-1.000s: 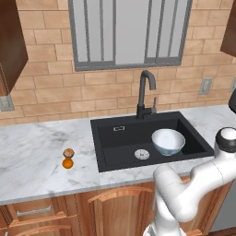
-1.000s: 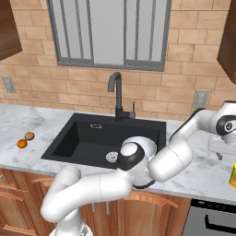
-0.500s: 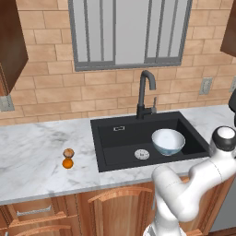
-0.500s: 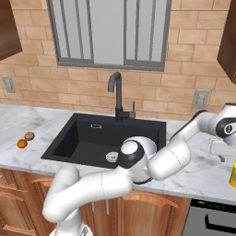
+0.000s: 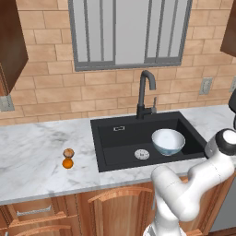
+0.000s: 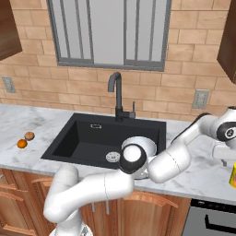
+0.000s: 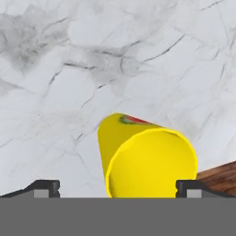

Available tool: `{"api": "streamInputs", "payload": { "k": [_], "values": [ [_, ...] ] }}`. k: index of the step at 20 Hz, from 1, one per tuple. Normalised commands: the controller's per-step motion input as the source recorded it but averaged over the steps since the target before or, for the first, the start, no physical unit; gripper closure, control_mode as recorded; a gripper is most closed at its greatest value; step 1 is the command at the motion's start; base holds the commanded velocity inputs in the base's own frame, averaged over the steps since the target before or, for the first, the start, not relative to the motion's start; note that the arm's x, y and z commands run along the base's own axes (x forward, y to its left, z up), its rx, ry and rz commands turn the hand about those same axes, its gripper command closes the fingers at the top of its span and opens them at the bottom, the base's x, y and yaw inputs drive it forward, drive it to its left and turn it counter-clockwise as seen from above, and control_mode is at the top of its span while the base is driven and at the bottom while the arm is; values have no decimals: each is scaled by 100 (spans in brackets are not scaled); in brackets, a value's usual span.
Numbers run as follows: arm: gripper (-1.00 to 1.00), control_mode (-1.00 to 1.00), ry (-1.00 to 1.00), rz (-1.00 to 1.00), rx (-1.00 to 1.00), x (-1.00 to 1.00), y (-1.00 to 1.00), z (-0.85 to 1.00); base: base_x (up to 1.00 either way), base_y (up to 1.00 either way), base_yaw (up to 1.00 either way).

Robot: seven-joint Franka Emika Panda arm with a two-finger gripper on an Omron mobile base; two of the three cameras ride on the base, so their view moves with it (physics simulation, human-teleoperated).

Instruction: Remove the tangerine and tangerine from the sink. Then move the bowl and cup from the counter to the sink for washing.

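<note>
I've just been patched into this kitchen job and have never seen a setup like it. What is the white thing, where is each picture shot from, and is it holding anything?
The white thing is a robot arm on a base that can drive. Two pictures come from cameras on that base, behind the arm to its left and its right. The third looks along its gripper, whose two dark fingertips stand wide apart at the bottom.

The black sink is set in the marble counter. The white bowl sits in it, near the silver drain. A tangerine and a small brown round thing lie close together on the counter to the sink's left.

Nothing is held. The yellow cup stands on the counter right in front of the open gripper, between the fingertips.
</note>
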Motion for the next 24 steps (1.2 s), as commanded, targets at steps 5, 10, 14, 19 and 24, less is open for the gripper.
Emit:
{"api": "streamInputs", "payload": {
  "k": [5, 10, 14, 19, 24],
  "values": [
    [-100, -100, 3, 8, 8, 3, -4, 5, 0, 0, 0],
    [-100, -100, 5, 8, 9, 0, -3, 10, 0, 0, 0],
    [-100, -100, 7, 6, 9, 0, 0, 10, 0, 0, 0],
    [-100, -100, 7, 5, 10, 0, 0, 6, 0, 0, 0],
    [-100, -100, 4, 4, 11, 0, 0, 8, 0, 0, 0]
  ]
}}
